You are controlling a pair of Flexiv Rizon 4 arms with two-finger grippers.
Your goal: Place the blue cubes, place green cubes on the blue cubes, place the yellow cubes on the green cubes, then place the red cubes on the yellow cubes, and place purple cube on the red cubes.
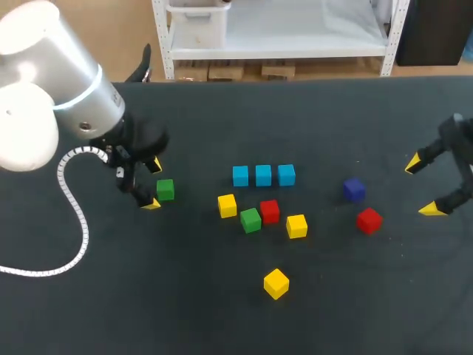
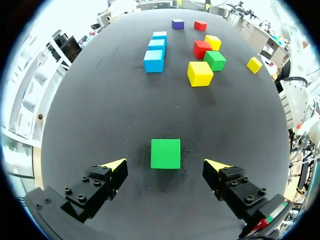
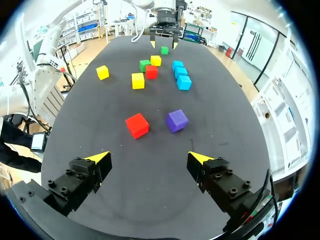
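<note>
Left tool (image 2: 166, 164) released, fingers spread wide. Lone green cube (image 2: 165, 153) sits flat on the dark worktop (image 2: 100, 100), centred between the yellow tips and slightly ahead, untouched. Its faces look square to the fingers, though the wrist view bends things. Left arm plainly nearer. Blue cubes (image 1: 263, 175) in a row well beyond; nearest yellow cube (image 1: 227, 205) well apart. Right tool (image 1: 421, 188) released too, grasping nothing.

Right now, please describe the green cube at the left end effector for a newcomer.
From the blue row, look toward the left arm. The green cube lies alone between the open left end effector's tips; the other green cube adjoins a red cube.
</note>
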